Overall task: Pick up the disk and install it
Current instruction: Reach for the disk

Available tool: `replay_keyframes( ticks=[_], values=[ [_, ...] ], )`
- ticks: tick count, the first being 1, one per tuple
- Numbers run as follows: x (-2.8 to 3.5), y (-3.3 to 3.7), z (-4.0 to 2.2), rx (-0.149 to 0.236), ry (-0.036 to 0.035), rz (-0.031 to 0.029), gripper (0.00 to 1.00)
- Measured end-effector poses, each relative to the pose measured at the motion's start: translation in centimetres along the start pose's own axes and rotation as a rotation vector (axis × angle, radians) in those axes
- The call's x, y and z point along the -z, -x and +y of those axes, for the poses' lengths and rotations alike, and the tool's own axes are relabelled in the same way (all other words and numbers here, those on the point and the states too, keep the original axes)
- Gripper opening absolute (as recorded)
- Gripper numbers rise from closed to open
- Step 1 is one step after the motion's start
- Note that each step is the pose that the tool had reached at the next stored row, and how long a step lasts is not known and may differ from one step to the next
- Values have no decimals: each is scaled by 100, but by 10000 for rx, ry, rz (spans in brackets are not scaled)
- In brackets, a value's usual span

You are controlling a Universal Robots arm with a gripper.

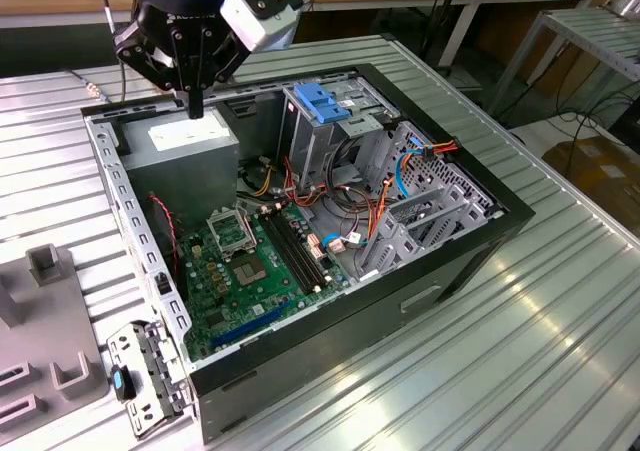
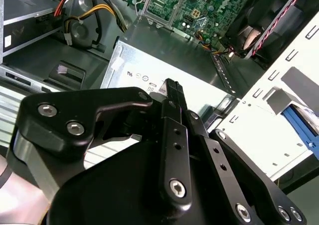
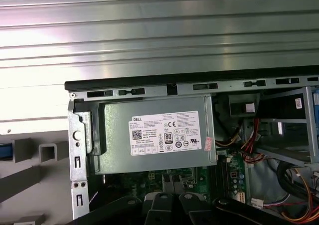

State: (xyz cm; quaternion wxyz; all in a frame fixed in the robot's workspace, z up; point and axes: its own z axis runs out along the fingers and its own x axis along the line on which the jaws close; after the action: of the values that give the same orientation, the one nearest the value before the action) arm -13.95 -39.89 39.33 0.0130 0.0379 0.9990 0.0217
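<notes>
The open computer case (image 1: 450, 271) holds a grey sheet-metal power supply (image 1: 185, 151), a green motherboard (image 1: 240, 271) and a steel drive cage (image 1: 305, 141) capped in light-blue plastic. The black gripper (image 1: 195, 111) hangs over the power supply, its fingers pressed together on nothing. In the second wrist view a ribbed blue rail, apparently the disk (image 2: 299, 126), lies outside the case's slotted wall. The first wrist view places it beside the grey fixture (image 3: 30, 157).

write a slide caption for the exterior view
Shut gripper hovers over the power supply in the open computer case.
</notes>
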Motion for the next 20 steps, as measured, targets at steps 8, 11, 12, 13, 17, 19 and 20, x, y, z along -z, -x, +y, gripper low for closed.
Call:
replay_keyframes(
  ticks=[8,11,12,13,17,19,20],
  values=[
    [1,-41,-3,0,0,0,11],
    [2,-54,-4,0,0,0,11],
    [1,-57,-4,0,0,0,11],
    [1,-62,-5,0,1,-1,11],
    [2,-78,-6,0,0,0,11],
    [2,-85,-6,0,1,0,11],
    [2,-88,-7,0,0,0,11]
  ],
)
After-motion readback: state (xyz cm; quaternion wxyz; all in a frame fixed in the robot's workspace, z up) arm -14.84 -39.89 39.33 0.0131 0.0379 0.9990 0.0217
